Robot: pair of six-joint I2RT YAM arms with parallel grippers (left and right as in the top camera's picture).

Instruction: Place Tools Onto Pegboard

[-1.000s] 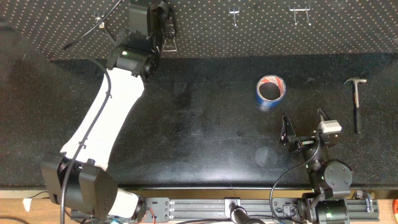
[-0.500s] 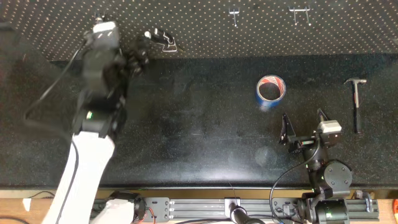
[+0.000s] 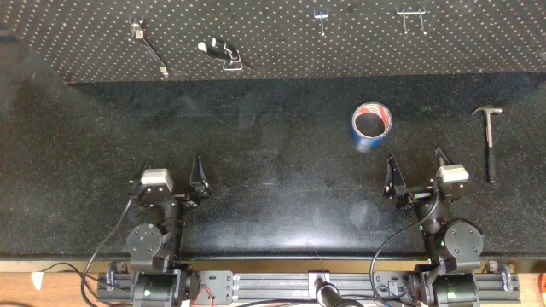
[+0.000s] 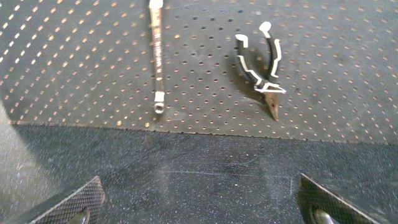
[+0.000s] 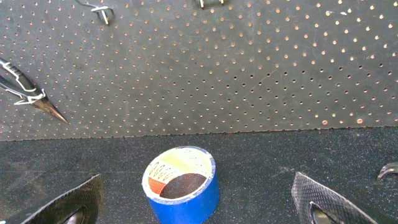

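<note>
Blue tape roll (image 3: pixel 372 124) and hammer (image 3: pixel 489 141) lie at the counter's (image 3: pixel 273 162) right end, wrench (image 3: pixel 150 49) and pliers (image 3: pixel 220 53) hang at the pegboard's (image 3: pixel 281 43) left, left gripper (image 4: pixel 200 202) and right gripper (image 3: pixel 416 170) both spread apart.

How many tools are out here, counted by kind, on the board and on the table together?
Wrench, on the board: 1
Pliers, on the board: 1
Roll of tape, on the table: 1
Hammer, on the table: 1
Total: 4

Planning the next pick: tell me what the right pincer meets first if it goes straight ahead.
Probably the blue tape roll, just ahead of the right pincer and slightly off its centre line; beyond it lies the pegboard.
</note>
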